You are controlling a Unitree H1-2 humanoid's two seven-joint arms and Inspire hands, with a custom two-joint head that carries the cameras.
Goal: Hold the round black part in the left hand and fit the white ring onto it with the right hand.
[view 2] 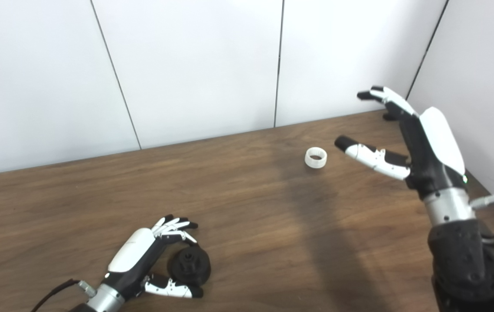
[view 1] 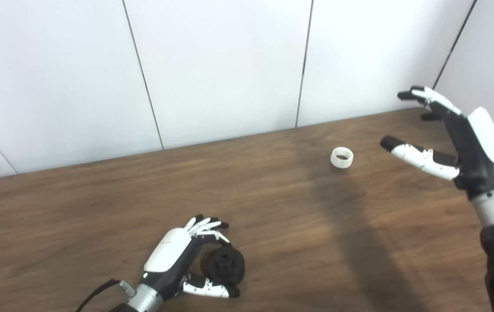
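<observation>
The round black part [view 1: 225, 264] rests on the wooden table [view 1: 99, 208] near the front edge. My left hand [view 1: 177, 260] lies beside it with fingers [view 1: 207, 227] curled over its far side and the thumb [view 1: 210, 289] against its near side, closed on it. The white ring [view 1: 341, 157] stands alone on the table at the back right. My right hand [view 1: 450, 138] hovers open to the right of the ring, above the table, its thumb [view 1: 411, 155] pointing toward the ring with a clear gap between them.
White wall panels [view 1: 229, 65] run along the table's back edge, and a side wall [view 1: 489, 52] stands close behind my right hand. My right arm's shadow [view 1: 351, 225] crosses the table below the ring.
</observation>
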